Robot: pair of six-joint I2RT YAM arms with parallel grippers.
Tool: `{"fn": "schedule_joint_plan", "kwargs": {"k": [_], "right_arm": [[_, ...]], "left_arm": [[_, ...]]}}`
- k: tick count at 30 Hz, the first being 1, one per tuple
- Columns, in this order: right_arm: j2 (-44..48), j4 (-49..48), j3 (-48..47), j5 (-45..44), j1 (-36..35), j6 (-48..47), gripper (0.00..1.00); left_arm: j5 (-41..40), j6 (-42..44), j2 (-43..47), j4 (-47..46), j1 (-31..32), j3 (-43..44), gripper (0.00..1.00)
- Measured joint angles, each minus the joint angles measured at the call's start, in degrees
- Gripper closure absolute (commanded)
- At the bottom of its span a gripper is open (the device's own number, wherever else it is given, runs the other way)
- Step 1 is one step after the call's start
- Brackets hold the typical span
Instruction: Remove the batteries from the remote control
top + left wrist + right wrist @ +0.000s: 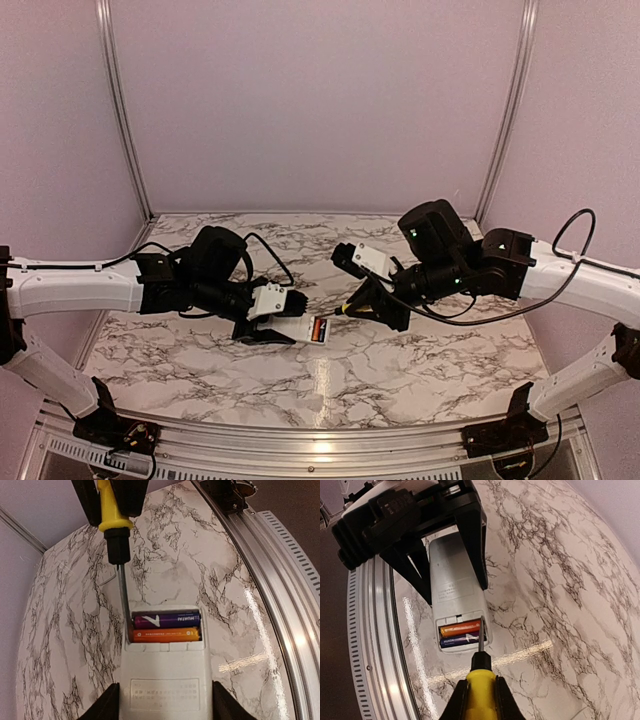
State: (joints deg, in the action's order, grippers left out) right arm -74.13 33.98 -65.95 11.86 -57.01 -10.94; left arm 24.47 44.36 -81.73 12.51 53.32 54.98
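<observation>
The remote control (162, 680) is clamped low over the table (450, 340) by the left gripper (165, 701); a screwdriver (481, 675), pinched in the right gripper (480, 697), is set against the end of the batteries (166, 627); one may be flung by a slip.

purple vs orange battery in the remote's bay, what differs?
Colour: the purple battery carries a white mark and lettering; the orange battery looks plainer. Position: the purple battery lies nearer the end of the remote control, the orange battery nearer its middle. Shared: equal length, side by side, both seated in the open bay, the screwdriver tip at one end.
</observation>
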Motion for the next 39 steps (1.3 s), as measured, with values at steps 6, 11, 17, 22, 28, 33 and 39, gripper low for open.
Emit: {"fn": "schedule_joint_plan", "kwargs": {"k": [6, 11, 17, 22, 28, 33, 39], "right_arm": [[0.02, 0.96, -0.68, -0.81, 0.0, -0.11, 1.0], [0.02, 2.16, -0.76, -1.07, 0.0, -0.24, 1.0], [0.02, 2.69, -0.76, -1.09, 0.0, -0.24, 1.0], [0.0, 2.58, -0.76, -0.81, 0.0, -0.2, 1.0], [-0.74, 1.53, -0.76, -0.17, 0.0, 0.72, 1.0], [-2.32, -0.52, -0.76, 1.36, 0.0, 2.03, 1.0], [-2.91, -0.68, -0.68, 1.92, 0.02, 1.88, 1.0]], "left_arm": [[-0.07, 0.02, -0.07, -0.02, 0.0, 0.0, 1.0], [-0.09, 0.02, -0.44, -0.04, 0.0, 0.0, 1.0], [-0.07, 0.02, -0.48, -0.07, 0.0, 0.0, 1.0], [-0.07, 0.02, -0.55, -0.17, 0.0, 0.0, 1.0], [-0.68, 0.0, -0.66, 0.02, -0.02, 0.0, 1.0], [-1.22, -0.04, -0.76, 0.57, -0.11, 0.02, 1.0], [-1.64, -0.2, -1.11, 0.81, -0.13, 0.0, 1.0]]}}
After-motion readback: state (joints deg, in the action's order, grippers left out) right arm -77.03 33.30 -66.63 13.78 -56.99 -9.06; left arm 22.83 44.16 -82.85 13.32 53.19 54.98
